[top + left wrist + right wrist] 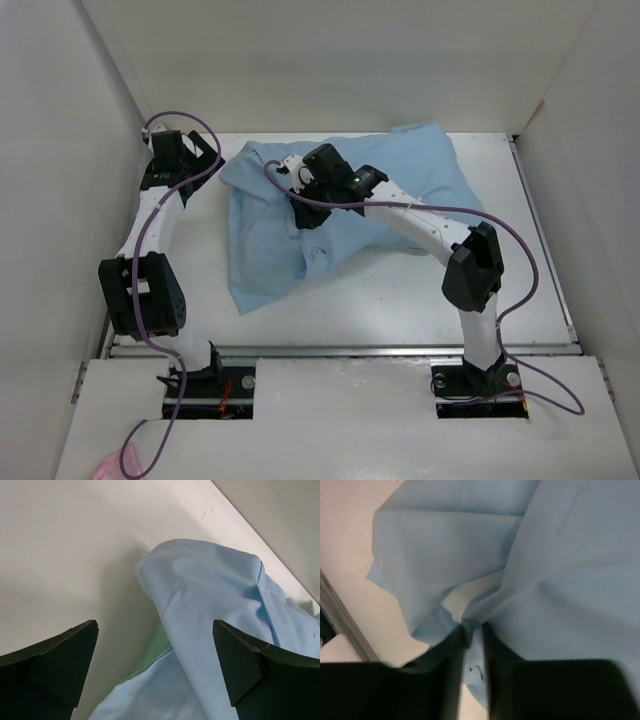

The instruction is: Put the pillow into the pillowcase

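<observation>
Fabric thin, matte and light blue: pillowcase (265, 240), rumpled and spread over smooth white table (400, 300); flat, creased and pointed toward its near-left corner; puffed, rounded and smoother toward its far-right end; pillow not showing in any view, so cannot tell whether it fills that swelling. Sliver of pale green under a fold at the pillowcase's far-left corner, seen from the left wrist; soft rounded hump of blue cloth rising just above that sliver.

Beside that far-left corner, left tool (155, 625), spread wide and gripping nothing; fingers (60, 665) black, hard, wedge-shaped, with dull flat faces; folded corner of the pillowcase ahead of them and partly in the gap between, nearer the right-hand finger; contact with it not clear.

Over the pillowcase's middle, left of its swollen end, right tool (472, 630), clamped on a pinched ridge of the blue cloth; dark fingers nearly meeting, with a thin pale strip of fabric caught in the slit between; cloth gathered into deep folds running toward that pinch; bare white table at the pillowcase's left edge in the same wrist view.
</observation>
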Robot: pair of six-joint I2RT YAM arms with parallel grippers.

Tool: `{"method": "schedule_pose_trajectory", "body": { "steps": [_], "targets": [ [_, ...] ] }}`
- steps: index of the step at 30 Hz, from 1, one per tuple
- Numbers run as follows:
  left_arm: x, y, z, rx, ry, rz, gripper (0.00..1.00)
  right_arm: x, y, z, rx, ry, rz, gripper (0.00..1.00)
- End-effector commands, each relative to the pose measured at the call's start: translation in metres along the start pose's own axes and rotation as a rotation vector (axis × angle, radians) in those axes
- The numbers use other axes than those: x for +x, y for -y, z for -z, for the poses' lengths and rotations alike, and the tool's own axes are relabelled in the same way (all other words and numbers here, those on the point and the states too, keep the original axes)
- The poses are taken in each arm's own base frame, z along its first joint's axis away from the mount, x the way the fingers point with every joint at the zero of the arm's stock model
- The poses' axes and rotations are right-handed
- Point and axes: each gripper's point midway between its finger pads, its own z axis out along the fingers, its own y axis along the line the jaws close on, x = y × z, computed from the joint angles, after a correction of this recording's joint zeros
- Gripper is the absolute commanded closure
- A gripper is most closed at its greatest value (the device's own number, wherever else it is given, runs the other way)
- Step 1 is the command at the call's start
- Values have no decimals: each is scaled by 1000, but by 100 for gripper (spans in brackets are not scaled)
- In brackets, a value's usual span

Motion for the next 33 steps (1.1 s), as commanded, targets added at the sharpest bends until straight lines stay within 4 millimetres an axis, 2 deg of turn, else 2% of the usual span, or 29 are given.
{"method": "schedule_pose_trajectory", "body": {
  "steps": [1,3,5,9,11,12,13,15,16,18,19,20,21,23,25,27,28,29,30,31,32,33],
  "targets": [
    [-21,12,5,56,51,-16,0,-36,-1,7,-8,115,-28,83],
    [-17,11,1,57,35,-25,0,-43,-11,14,-57,139,-17,99],
    [-18,8,-2,57,33,-20,0,-50,-36,27,-139,166,27,100],
    [-9,7,-13,67,-4,-19,0,-61,-65,41,-249,197,103,100],
    [-8,6,-17,67,-4,-19,0,-68,-73,48,-289,217,115,100],
    [-8,8,-19,75,-11,-28,0,-63,-70,36,-290,202,109,100],
    [-8,8,-19,75,-11,-28,0,-64,-75,32,-308,198,115,100],
    [-6,6,-25,68,-21,-27,0,-65,-73,22,-308,188,111,100],
    [-8,9,-24,80,-19,-28,0,-56,-69,5,-310,150,95,100],
    [-1,4,-33,65,-40,-26,0,-56,-65,-7,-301,143,91,100],
    [-4,8,-31,80,-38,-27,0,-46,-63,-20,-311,113,80,100],
    [-1,6,-35,74,-46,-26,0,-48,-63,-23,-311,114,80,98],
    [0,2,-38,70,-54,-20,0,-48,-60,-27,-298,111,68,91],
    [-9,4,-38,81,-43,-16,0,-56,-59,-24,-288,127,74,91],
    [-16,4,-40,90,-37,-10,0,-66,-61,-12,-285,155,112,75],
    [-26,9,-42,116,-32,-5,0,-85,-62,18,-251,220,163,42],
    [-29,7,-47,120,-36,-21,0,-93,-54,29,-187,245,165,0],
    [-28,9,-48,126,-47,-21,0,-98,-47,39,-129,261,175,0],
    [-38,17,-48,148,-31,-25,0,-108,-42,63,-66,302,179,0],
    [-35,14,-55,138,-45,-34,0,-115,-33,74,5,328,175,0],
    [-35,17,-57,150,-51,-35,0,-113,-12,82,130,325,154,0],
    [-40,24,-57,178,-48,-49,0,-121,-10,106,176,371,154,0]
  ]
}}
